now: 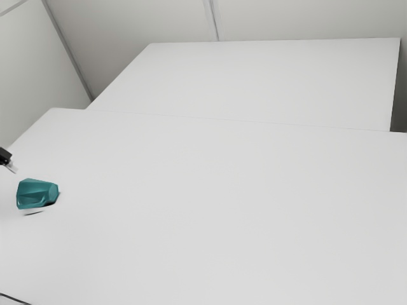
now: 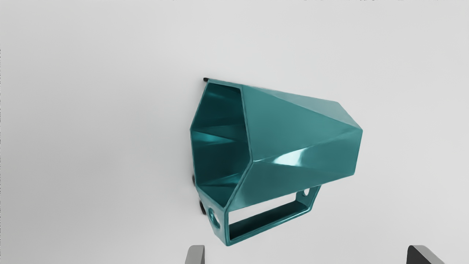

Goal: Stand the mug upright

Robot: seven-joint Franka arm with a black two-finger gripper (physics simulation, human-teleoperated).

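Teal mug (image 1: 37, 194), faceted, lying on its side on the white surface (image 1: 222, 197), close to the exterior view's left edge. My claw (image 1: 10, 167) is at that same edge, near the mug but apart from it; black body, pale tip. From the wrist: mug's open mouth (image 2: 220, 146) turned sideways, dark hollow inside, rim many-cornered; the body narrows toward the closed base end. Handle (image 2: 269, 221), an angular loop with a round hole at either end, juts out on the side nearest my fingers (image 2: 195, 255). Claw stands wide, a broad gap between the two fingers, nothing gripped, no contact with mug or handle. Small dark patches lie on the surface along the mouth side. Beyond, in the exterior view: a second white panel (image 1: 254, 79) and pale walls (image 1: 140, 22) with grey strips.
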